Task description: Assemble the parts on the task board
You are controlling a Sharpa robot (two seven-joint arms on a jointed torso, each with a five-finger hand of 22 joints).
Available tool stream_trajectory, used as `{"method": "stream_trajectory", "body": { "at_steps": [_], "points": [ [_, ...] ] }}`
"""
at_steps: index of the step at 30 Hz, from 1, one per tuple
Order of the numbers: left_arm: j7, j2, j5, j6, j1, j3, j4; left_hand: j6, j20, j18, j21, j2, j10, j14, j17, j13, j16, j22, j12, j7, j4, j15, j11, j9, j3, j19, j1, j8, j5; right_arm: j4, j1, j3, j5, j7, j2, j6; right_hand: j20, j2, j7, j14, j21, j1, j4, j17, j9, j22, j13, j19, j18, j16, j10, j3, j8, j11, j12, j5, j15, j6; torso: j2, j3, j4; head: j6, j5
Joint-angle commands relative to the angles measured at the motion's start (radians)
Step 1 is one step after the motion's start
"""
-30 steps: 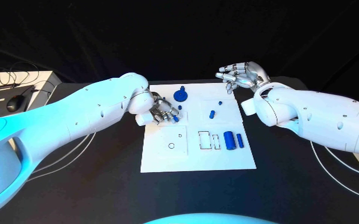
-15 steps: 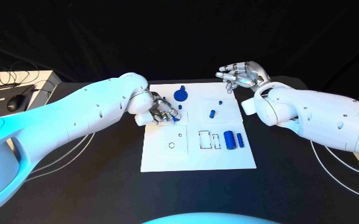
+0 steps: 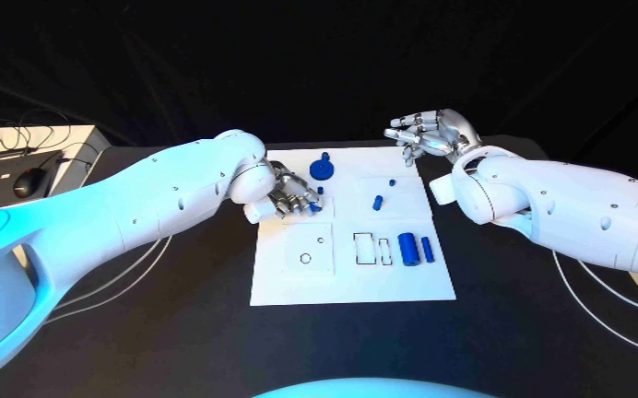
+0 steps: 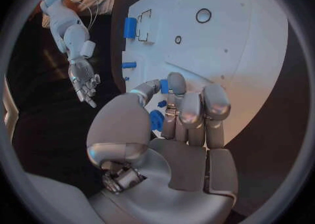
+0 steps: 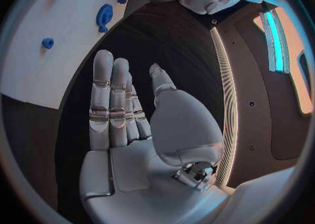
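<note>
You saw the left robot hand [image 3: 286,197] pinching a small blue part [image 4: 163,85] over the task board's [image 3: 348,278] left edge. The right robot hand [image 3: 428,134] hovered spread, holding nothing, beyond the far right corner. Blue cylinders [image 3: 415,249] lay near the board's right edge.

Lab, black backdrop [image 3: 319,39], cabled equipment [image 3: 33,154]

A black curtain [image 3: 319,39] hangs in folds behind the black table [image 3: 199,324] (both swallow most of the light). At the far left stands a pale unit [image 3: 47,154] carrying dark cables and a round black device.
</note>
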Motion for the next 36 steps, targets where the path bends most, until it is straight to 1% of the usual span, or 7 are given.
{"method": "stream_trajectory", "body": {
  "at_steps": [1,6,12,18,25,30,36],
  "points": [
    [0.040,-0.005,0.005,-0.041,0.000,0.004,0.009,0.008,0.001,-0.019,0.008,-0.001,0.020,0.007,0.004,0.001,0.009,0.002,0.001,-0.004,-0.182,0.001,-0.009,0.015,0.185,0.006,-0.013,0.004,0.037,0.000,0.000,0.000,-0.007,0.011,0.001,0.013,-0.005,0.004,0.006,0.008,0.005,-0.005,0.003,0.001,0.000,0.001,0.001,0.011,0.012,-0.003,0.000,-0.003,0.001,-0.007,-0.003,0.006,-0.002,0.002,0.001,-0.0001,-0.0004,0.000,-0.001],
    [0.043,-0.019,0.011,-0.025,0.000,0.012,0.019,0.021,0.003,-0.022,0.015,-0.011,0.032,0.010,0.013,0.005,0.021,0.006,0.003,-0.010,-0.196,0.001,-0.012,0.034,0.185,0.008,-0.020,0.004,0.095,-0.002,0.000,0.000,-0.007,0.011,0.001,0.013,-0.005,0.004,0.006,0.008,0.005,-0.005,0.003,0.001,0.000,0.001,0.001,0.011,0.012,-0.003,0.000,-0.003,0.001,-0.007,-0.003,0.006,-0.002,0.002,0.000,0.0001,0.0016,-0.002,-0.001],
    [0.040,-0.037,0.004,0.023,0.002,0.016,0.027,0.034,0.003,-0.026,0.022,-0.023,0.043,0.011,0.014,0.009,0.034,0.009,-0.002,-0.013,-0.193,0.002,-0.013,0.049,0.162,0.009,-0.003,-0.012,0.136,-0.003,0.000,0.000,-0.007,0.011,0.002,0.013,-0.005,0.005,0.006,0.008,0.005,-0.007,0.005,0.001,0.000,0.002,0.001,0.011,0.012,-0.003,0.000,-0.004,0.001,-0.007,-0.003,0.006,-0.002,0.002,-0.001,0.0004,0.0020,-0.002,-0.001],
    [0.031,-0.049,-0.051,0.105,0.008,0.018,0.028,0.041,0.002,-0.027,0.025,-0.029,0.043,0.008,0.005,0.013,0.038,0.007,-0.009,-0.011,-0.184,0.002,-0.013,0.063,0.155,0.009,0.017,-0.033,0.135,-0.004,0.000,0.000,-0.007,0.011,0.002,0.013,-0.005,0.005,0.006,0.008,0.005,-0.007,0.005,0.001,0.000,0.002,0.001,0.011,0.012,-0.003,0.000,-0.004,0.001,-0.007,-0.003,0.006,-0.002,0.002,-0.001,0.0000,0.0008,-0.002,0.002],
    [0.021,-0.046,-0.187,0.186,0.013,0.018,0.025,0.043,-0.001,-0.029,0.027,-0.029,0.043,0.007,0.001,0.012,0.039,0.006,-0.012,-0.010,-0.179,0.002,-0.013,0.065,0.152,0.008,0.026,-0.042,0.135,-0.005,0.000,0.000,-0.007,0.012,0.003,0.013,-0.005,0.005,0.006,0.008,0.005,-0.007,0.005,0.001,0.000,0.002,0.001,0.011,0.012,-0.003,0.000,-0.004,0.001,-0.007,-0.003,0.006,-0.002,0.002,0.001,0.0000,0.0001,0.000,0.004],
    [0.026,-0.035,-0.264,0.196,0.015,0.018,0.023,0.044,-0.002,-0.032,0.027,-0.030,0.042,0.005,-0.006,0.011,0.036,0.005,-0.013,-0.009,-0.174,0.003,-0.012,0.067,0.148,0.008,0.030,-0.048,0.132,-0.005,0.000,0.000,-0.007,0.012,0.004,0.013,-0.005,0.005,0.006,0.008,0.005,-0.007,0.005,0.001,0.000,0.002,0.001,0.011,0.012,-0.003,0.000,-0.004,0.001,-0.007,-0.003,0.006,-0.002,0.002,0.002,-0.0007,0.0000,0.001,0.004],
    [0.053,-0.022,-0.340,0.170,0.015,0.018,0.025,0.045,-0.001,-0.031,0.027,-0.031,0.041,0.005,-0.009,0.010,0.035,0.004,-0.012,-0.009,-0.169,0.003,-0.012,0.069,0.147,0.007,0.034,-0.050,0.132,-0.005,0.000,0.000,-0.007,0.012,0.005,0.012,-0.005,0.005,0.006,0.008,0.005,-0.007,0.005,0.001,0.000,0.002,0.001,0.011,0.012,-0.003,0.000,-0.004,0.001,-0.007,-0.003,0.006,-0.002,0.002,0.001,-0.0004,0.0007,-0.001,0.003]
  ]
}}
